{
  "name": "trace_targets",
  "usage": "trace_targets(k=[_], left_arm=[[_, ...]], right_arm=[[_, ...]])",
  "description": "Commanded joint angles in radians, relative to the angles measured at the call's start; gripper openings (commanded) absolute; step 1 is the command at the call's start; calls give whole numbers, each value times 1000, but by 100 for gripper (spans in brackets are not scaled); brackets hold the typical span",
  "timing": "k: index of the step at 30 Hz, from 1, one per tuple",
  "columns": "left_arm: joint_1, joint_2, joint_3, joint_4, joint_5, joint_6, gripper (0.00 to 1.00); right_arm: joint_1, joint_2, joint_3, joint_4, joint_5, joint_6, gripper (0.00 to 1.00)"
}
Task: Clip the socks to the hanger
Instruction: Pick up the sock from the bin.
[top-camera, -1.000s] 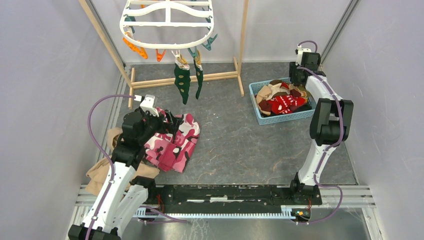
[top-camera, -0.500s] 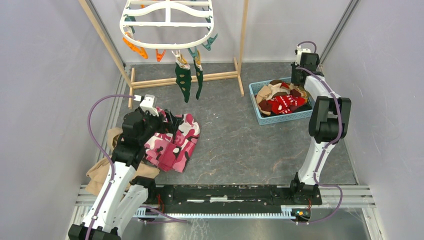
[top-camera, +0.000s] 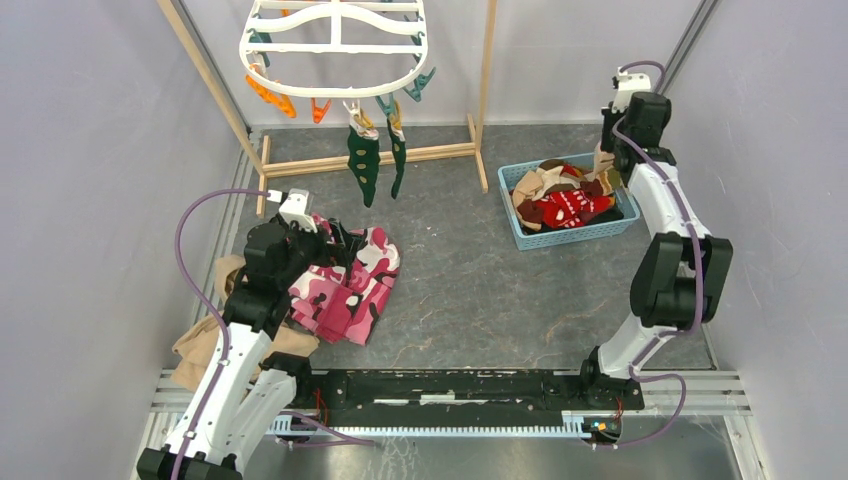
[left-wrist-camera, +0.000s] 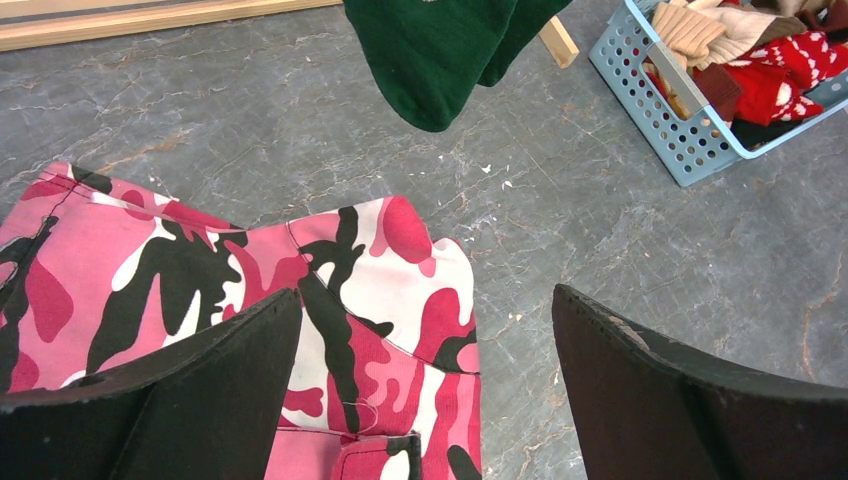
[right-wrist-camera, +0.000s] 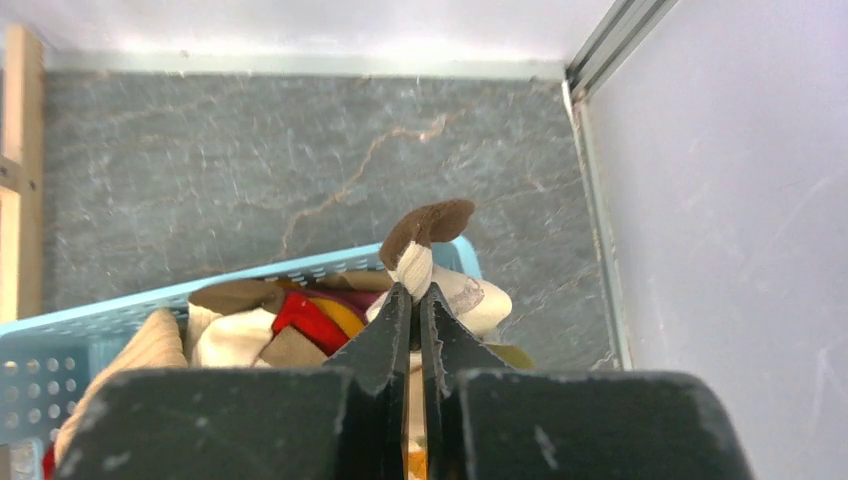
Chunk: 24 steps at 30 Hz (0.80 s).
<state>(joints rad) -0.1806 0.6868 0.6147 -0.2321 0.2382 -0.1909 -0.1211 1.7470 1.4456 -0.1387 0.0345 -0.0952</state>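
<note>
The white oval hanger (top-camera: 335, 50) hangs at the back with orange and teal clips. Two dark green socks (top-camera: 364, 165) dangle from its front clips, and their toes (left-wrist-camera: 430, 50) show in the left wrist view. More socks (top-camera: 560, 205), red, tan and brown, fill the blue basket (top-camera: 520, 235). My right gripper (right-wrist-camera: 415, 290) is shut on a cream sock with a brown toe (right-wrist-camera: 415, 262), lifted above the basket's far right corner (top-camera: 607, 160). My left gripper (left-wrist-camera: 425, 300) stands wide open and holds nothing, well above the pink camouflage garment (left-wrist-camera: 200, 260).
The pink camouflage garment (top-camera: 345, 280) lies in front of the left arm, with a tan cloth (top-camera: 200, 345) at the left edge. The wooden stand's base bar (top-camera: 310, 163) and right post (top-camera: 487, 60) flank the hanger. The side wall rises close to the right of the basket.
The right gripper has closed on the cream sock and risen up and to the right, away from the basket. The left arm has not moved.
</note>
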Motion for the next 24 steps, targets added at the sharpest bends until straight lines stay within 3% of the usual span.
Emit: trace_targets(k=[1, 17, 24], left_arm=[[6, -3, 2, 20, 2, 10, 100], [6, -4, 2, 20, 4, 7, 100], [6, -7, 2, 19, 1, 9, 100]], right_arm=[[-20, -83, -23, 52, -68, -5, 5], [-47, -126, -37, -19, -352, -50, 9], [-65, -143, -2, -77, -564, -157, 12]])
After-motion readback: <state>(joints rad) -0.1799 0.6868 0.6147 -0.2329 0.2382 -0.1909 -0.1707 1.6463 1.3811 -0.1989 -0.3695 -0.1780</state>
